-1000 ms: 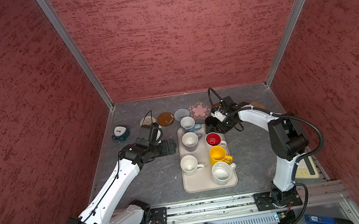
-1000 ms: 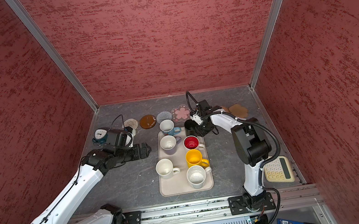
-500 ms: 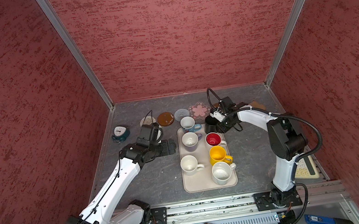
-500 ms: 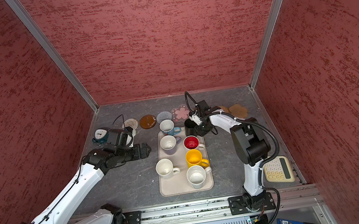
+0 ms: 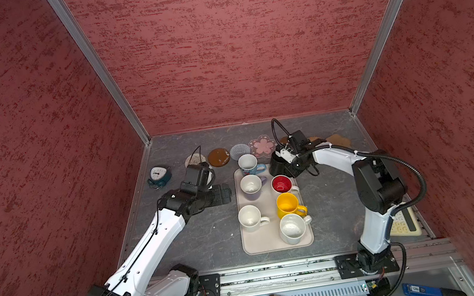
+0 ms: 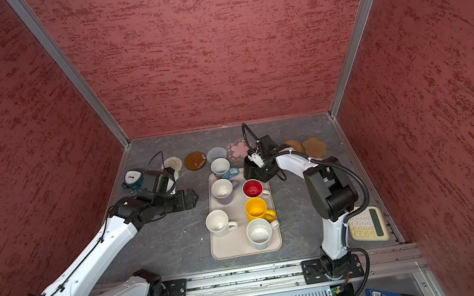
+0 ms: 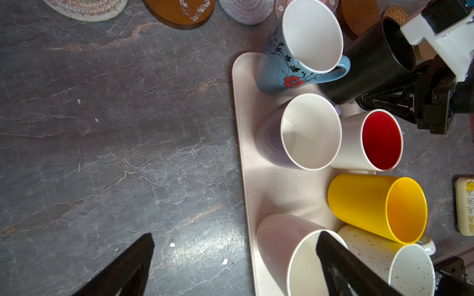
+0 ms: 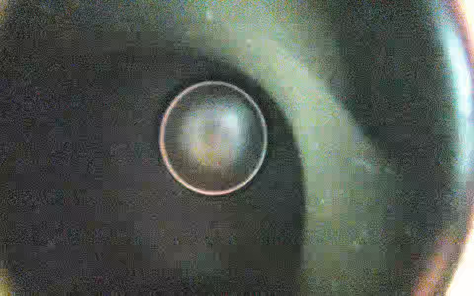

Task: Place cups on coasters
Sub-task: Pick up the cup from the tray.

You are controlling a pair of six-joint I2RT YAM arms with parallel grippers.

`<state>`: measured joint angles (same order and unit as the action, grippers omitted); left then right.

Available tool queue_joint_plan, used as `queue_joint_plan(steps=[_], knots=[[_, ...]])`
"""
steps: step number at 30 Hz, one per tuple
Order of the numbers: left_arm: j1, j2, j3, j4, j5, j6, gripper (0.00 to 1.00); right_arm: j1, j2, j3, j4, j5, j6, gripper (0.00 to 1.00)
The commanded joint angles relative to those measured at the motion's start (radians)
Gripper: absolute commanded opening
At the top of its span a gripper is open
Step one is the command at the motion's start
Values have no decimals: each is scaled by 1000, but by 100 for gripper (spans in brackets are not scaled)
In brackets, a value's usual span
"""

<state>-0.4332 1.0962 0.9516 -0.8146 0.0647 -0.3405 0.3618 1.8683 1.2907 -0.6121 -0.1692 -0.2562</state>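
**Right claw at the black mug; 6 other mugs on the tray**

- Your right claw (image 5: 286,163) is down at the black mug (image 5: 277,167), which is at the far right corner of the tray (image 5: 270,243).
- In the left wrist view, 1 dark finger (image 7: 384,98) lies along the mug's outer wall. The other finger is hidden.
- You cannot tell whether the claw is pinching the wall or only straddling it, nor whether the mug's base is clear of the tray.
- The right wrist view is noisy and looks down into the mug's dark inside.
- Your left claw (image 5: 224,194) hovers over the table (image 5: 198,240) just beside the tray's left edge. It is spread wide and holds nothing.
- 6 other mugs stand on the tray in 2 rows.
  - Left row, far to near: blue-based mug (image 5: 247,164), lavender mug (image 5: 250,186), plain white mug (image 5: 249,218).
  - Right row, far to near: red-lined mug (image 5: 282,184), yellow mug (image 5: 288,204), speckled white mug (image 5: 292,229).
- The coasters lie in a row along the far side of the table, with no mug on any: pale woven disc (image 5: 194,160), brown disc (image 5: 218,157), grey spiral disc (image 5: 239,151), pink flower coaster (image 5: 262,146).
- Past the right arm lie the wicker disc (image 6: 292,146) and the tan scalloped coaster (image 6: 314,147).
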Motion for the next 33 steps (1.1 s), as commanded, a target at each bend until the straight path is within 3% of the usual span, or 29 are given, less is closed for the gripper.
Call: queue_joint_plan(steps=[1, 7, 17, 33], knots=[[1, 5, 16, -14, -20, 9, 100, 8, -66, -10, 79, 21, 10, 12], [1, 5, 24, -19, -26, 8, 100, 14, -122, -38, 113, 19, 34, 3], [1, 5, 71, -35, -39, 4, 100, 19, -199, -37, 148, 42, 117, 0], [-17, 73, 270, -109, 18, 19, 99, 18, -304, 67, -16, 279, 370, 0]])
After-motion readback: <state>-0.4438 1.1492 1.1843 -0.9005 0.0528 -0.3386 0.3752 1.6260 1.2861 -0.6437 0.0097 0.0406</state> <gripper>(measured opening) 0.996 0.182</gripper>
